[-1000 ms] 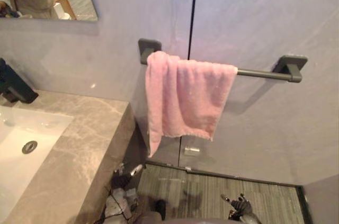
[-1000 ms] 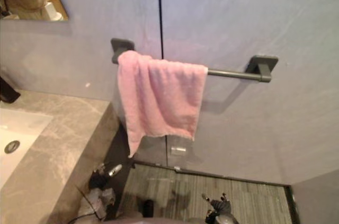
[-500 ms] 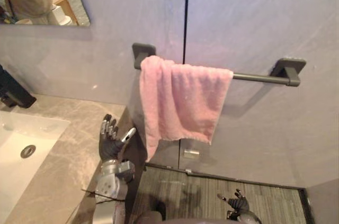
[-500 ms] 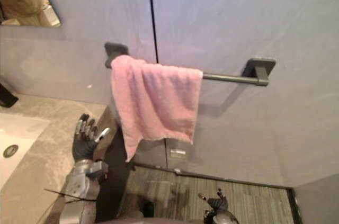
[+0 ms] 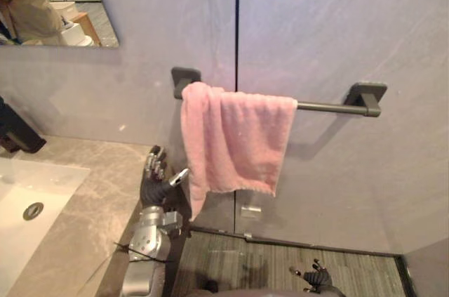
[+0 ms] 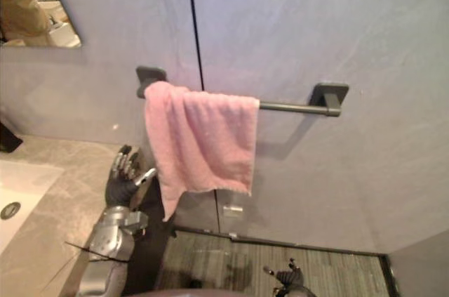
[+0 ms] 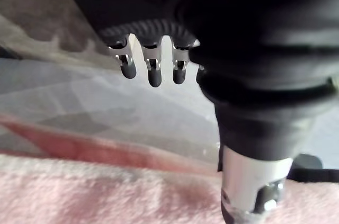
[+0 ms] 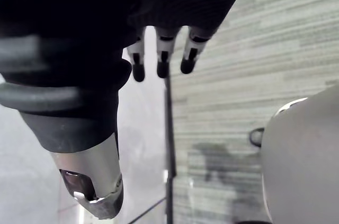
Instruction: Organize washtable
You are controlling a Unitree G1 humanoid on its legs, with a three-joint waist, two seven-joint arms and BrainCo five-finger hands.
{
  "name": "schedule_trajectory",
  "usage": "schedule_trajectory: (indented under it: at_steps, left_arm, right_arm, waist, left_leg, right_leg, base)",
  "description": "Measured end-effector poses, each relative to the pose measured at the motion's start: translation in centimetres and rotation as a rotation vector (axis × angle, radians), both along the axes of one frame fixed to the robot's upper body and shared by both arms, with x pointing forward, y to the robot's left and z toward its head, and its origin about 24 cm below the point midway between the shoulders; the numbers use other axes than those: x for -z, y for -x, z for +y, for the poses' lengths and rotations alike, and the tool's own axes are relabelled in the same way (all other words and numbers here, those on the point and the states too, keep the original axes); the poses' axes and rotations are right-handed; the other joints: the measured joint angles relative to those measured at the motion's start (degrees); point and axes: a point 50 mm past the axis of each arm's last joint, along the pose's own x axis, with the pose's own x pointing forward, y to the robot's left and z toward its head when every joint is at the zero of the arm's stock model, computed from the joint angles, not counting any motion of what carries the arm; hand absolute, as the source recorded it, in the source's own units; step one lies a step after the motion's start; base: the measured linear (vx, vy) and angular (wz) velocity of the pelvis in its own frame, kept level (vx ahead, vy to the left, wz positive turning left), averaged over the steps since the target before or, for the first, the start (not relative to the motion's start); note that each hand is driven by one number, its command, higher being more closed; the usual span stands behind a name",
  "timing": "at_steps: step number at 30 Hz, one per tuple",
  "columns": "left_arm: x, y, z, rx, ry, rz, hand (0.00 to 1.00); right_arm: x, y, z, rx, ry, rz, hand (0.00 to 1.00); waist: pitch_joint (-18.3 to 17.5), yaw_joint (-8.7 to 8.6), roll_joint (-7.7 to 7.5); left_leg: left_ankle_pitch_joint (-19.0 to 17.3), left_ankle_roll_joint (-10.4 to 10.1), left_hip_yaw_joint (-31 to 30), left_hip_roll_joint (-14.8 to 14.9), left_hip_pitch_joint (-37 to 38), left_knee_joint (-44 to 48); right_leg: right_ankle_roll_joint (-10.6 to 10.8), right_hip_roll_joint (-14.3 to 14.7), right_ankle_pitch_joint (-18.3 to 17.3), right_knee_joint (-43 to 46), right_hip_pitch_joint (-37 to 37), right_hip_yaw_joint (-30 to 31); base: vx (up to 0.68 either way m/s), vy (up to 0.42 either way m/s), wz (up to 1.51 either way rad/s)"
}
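"Fingers on the left hand, how do they stand?"

"Straight and a little apart, pointing up, with the thumb angled out to the side. They hold nothing."

"And the towel?"

"Pink, draped over the dark towel bar on the grey wall, bunched toward the bar's left end. Its lower left corner hangs in a point just beside the thumb. I cannot tell whether the two touch."

"What does the left wrist view add?"

"The dark fingertips are in open air, with the towel's pink pile lying past them and apart from them."

"Where is that hand otherwise?"

"Raised at the outer edge of the marble countertop, between the counter and the towel. The white sink is well off to its left."

"And the right hand?"

"Low down over the striped floor, well below the towel. Its fingers are straight and loosely spread, and it is empty."
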Motion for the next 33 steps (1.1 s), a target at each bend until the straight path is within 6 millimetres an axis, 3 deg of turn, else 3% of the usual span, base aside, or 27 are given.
schedule_trajectory:
  at_steps: [12, 13, 21, 25, 33]
  left_arm:
    - [2.3, -1.5, -0.1, 0.074, -0.065, 0.109, 0.00]
    - [2.5, -1.5, -0.1, 0.076, -0.070, 0.121, 1.00]
    - [2.7, -2.5, -0.1, 0.116, -0.140, 0.141, 1.00]
    - [2.3, -2.9, 0.4, 0.114, -0.160, 0.128, 1.00]
    - [1.9, -3.0, 1.5, 0.083, -0.170, 0.119, 1.00]
  right_arm:
    - [0.1, -0.4, -0.7, -0.027, 0.008, 0.015, 0.00]
    - [0.0, -0.5, -0.7, -0.028, 0.009, 0.014, 0.00]
    - [-0.5, -2.1, -1.5, -0.054, 0.037, -0.024, 0.00]
    - [-2.0, -4.6, -1.7, -0.085, 0.062, -0.135, 0.00]
    - [-8.5, -10.2, -2.7, -0.124, 0.145, -0.534, 0.00]
  waist:
    - [0.3, -0.38, -0.16]
    - [0.3, -0.40, -0.15]
    - [1.7, -1.09, -0.19]
    - [1.7, -1.84, -0.20]
    - [1.9, -3.27, -0.12]
  left_leg:
    - [0.0, 0.0, 0.3, 0.4, 0.3, -0.5]
    - [-0.1, 0.0, 0.4, 0.4, 0.3, -0.5]
    - [-0.1, 0.0, 1.3, 0.4, 0.0, -0.5]
    - [-0.2, -0.1, 2.1, 0.5, -0.5, -0.4]
    - [-0.5, -0.1, 2.0, 0.5, -0.5, -0.1]
  right_leg:
    - [-0.5, 0.6, 0.6, -1.7, 0.8, 0.4]
    - [-0.5, 0.6, 0.6, -1.8, 0.8, 0.5]
    - [-0.4, 0.8, 1.4, -3.0, 0.6, 1.7]
    - [-0.4, 1.0, 2.2, -3.8, -0.3, 3.2]
    - [-0.2, 1.0, 3.2, -4.6, -0.7, 4.9]
  base:
    - [-0.01, -0.006, -0.02]
    - [-0.01, -0.008, -0.05]
    - [-0.01, -0.002, -0.06]
    - [0.00, -0.003, -0.18]
    - [0.01, -0.004, -0.12]
